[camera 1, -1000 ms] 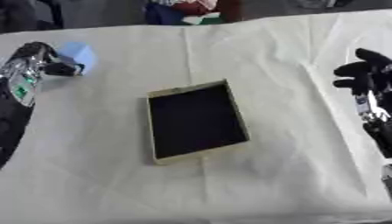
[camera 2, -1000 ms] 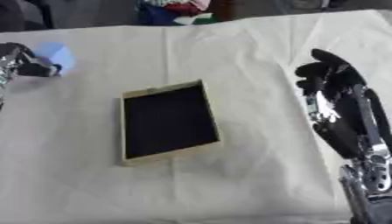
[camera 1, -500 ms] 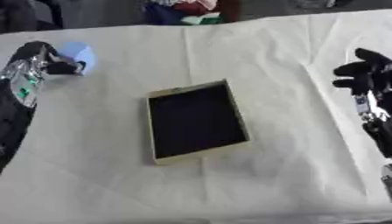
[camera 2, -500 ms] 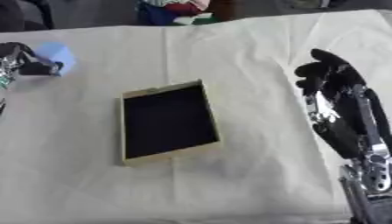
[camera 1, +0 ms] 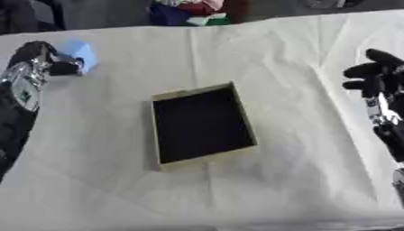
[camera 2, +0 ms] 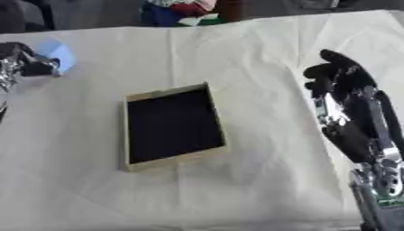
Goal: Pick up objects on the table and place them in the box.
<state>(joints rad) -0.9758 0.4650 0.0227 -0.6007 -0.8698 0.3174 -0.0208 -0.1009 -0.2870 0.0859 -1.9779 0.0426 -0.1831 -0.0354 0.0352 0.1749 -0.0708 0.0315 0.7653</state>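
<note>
1. Box (camera 1: 202, 125): a shallow tan-walled box with a dark inside sits near the middle of the table, slightly askew, with nothing visible in it.
2. Light blue object (camera 1: 81, 54): a small pale blue thing lies at the far left of the table, well apart from the box, touching the left hand; its shape cannot be made out.
3. Left hand (camera 1: 41, 57): it reaches in along the left edge, its dark fingers curled around the near side of the light blue object, gripping it.
4. Right hand (camera 2: 337, 79): it stands at the right side, well apart from the box, fingers up and relaxed, holding nothing.
5. Table (camera 1: 292, 171): a cream cloth with soft creases covers it.
6. Far edge: a heap of red, blue and green items (camera 1: 192, 11) lies beyond the cloth.
</note>
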